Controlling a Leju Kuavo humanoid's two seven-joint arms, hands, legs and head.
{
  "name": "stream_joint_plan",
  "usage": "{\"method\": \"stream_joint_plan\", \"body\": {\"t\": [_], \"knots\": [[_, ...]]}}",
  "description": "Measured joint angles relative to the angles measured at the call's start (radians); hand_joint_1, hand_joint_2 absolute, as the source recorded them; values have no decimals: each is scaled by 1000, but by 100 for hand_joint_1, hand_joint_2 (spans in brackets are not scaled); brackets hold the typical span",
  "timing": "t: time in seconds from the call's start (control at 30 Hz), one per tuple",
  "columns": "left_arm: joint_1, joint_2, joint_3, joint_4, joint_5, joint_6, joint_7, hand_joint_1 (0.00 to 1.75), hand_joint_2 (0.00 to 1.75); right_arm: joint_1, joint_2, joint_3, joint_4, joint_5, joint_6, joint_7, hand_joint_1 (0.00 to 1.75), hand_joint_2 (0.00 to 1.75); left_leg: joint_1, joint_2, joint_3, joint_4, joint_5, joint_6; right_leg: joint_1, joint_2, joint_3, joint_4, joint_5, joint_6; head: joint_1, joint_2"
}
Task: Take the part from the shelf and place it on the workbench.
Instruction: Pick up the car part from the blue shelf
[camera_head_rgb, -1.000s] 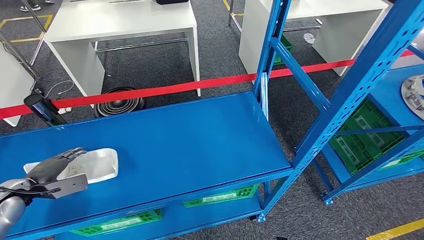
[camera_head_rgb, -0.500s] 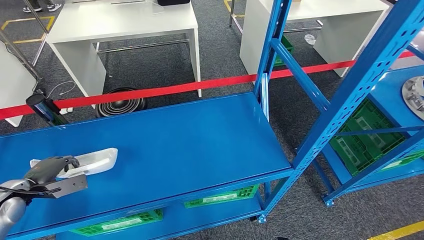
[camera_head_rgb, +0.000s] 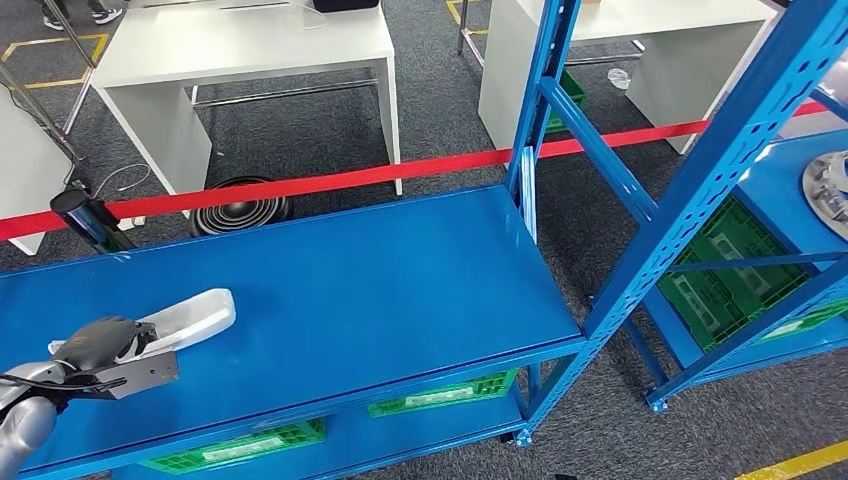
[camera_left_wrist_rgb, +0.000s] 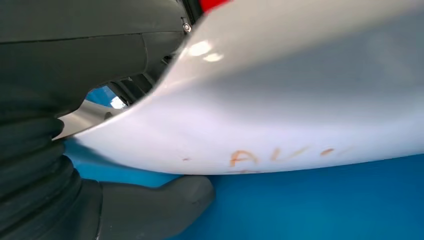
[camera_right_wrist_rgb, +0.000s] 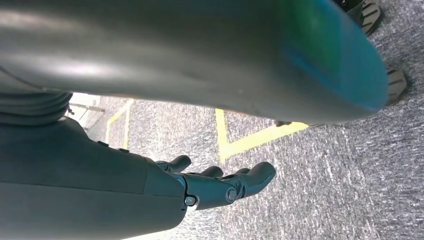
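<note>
Grey carpet (camera_head_rgb: 300, 130), blue shelf (camera_head_rgb: 380, 290), white tables (camera_head_rgb: 240, 45), red barrier tape (camera_head_rgb: 330, 180)

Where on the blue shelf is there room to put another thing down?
The blue shelf is bare from the white part across to the blue post at the right end. Only the near-left corner is crowded, where the left hand grips that part.

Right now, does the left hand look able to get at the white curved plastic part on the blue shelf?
Probably yes: the left hand already grips the white curved plastic part at its near end, and nothing stands between them on the blue shelf.
</note>
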Motion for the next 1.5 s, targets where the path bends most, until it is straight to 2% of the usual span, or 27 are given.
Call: {"method": "stream_joint_plan", "body": {"t": [0.53, 0.63, 0.67, 0.77, 0.83, 0.9, 1.0, 1.07, 1.17, 1.5], "knots": [[19, -9, 1, -22, 0, 30, 1, 175, 175, 0, 0, -2, 0, 3, 0, -1, 0, 0, 0, -1, 1, -1, 0, -1, 0, 0, 1, 0, -1, -1, 0, 0], [35, -17, 10, -41, 8, 41, -14, 44, 44, 0, 0, -6, 0, 5, 0, -2, 0, 0, 0, -1, 1, -1, 0, -1, 0, 0, 0, 0, -1, -1, 0, 0], [44, -24, 20, -49, 32, 37, -43, 0, 0, 0, 0, -7, 0, 6, 0, -3, 0, 0, 0, -1, 1, -1, 0, -1, 0, 0, 0, 0, -1, -1, 0, 0], [102, -68, 102, -115, 278, -60, -192, 0, 0, 0, 0, -9, 0, 12, -2, -6, 0, 0, -1, 0, 0, -1, 0, -1, -1, 1, -1, 0, -1, -1, 0, 0], [143, -113, 180, -194, 508, -178, -234, 0, 0, -1, 0, -11, 0, 15, -3, -6, 0, 0, -1, -1, -1, -1, 0, 0, -1, 0, -2, 0, -1, -1, 0, 0], [162, -151, 246, -266, 717, -301, -217, 0, 0, -3, 0, -14, 0, 16, -4, -9, 0, 0, -1, 0, -1, -1, -1, 0, -1, 1, -2, 0, 0, 0, 0, 0], [175, -202, 342, -361, 1059, -481, -144, 0, 0, -2, 0, -22, 0, 17, -5, -14, 0, 0, -1, 1, -1, -1, -2, 0, -1, 3, -2, 0, 0, 0, 0, 0], [183, -229, 389, -421, 1208, -559, -100, 0, 0, -1, 0, -25, 0, 18, -4, -16, 0, 0, -1, 1, -1, -1, -2, 0, -1, 2, -2, 0, 0, 0, 0, 0], [193, -253, 429, -489, 1276, -595, -69, 0, 0, -1, 0, -26, 0, 19, -4, -17, 0, 0, -1, 1, -1, -1, -3, 0, -1, 2, -3, 0, -1, 0, 0, 0], [211, -281, 473, -568, 1291, -599, -59, 0, 0, -1, 0, -33, 0, 19, -4, -18, 0, 0, -1, 1, -1, -1, -3, -1, 0, 2, -2, 0, -2, 0, 0, 0]]}}
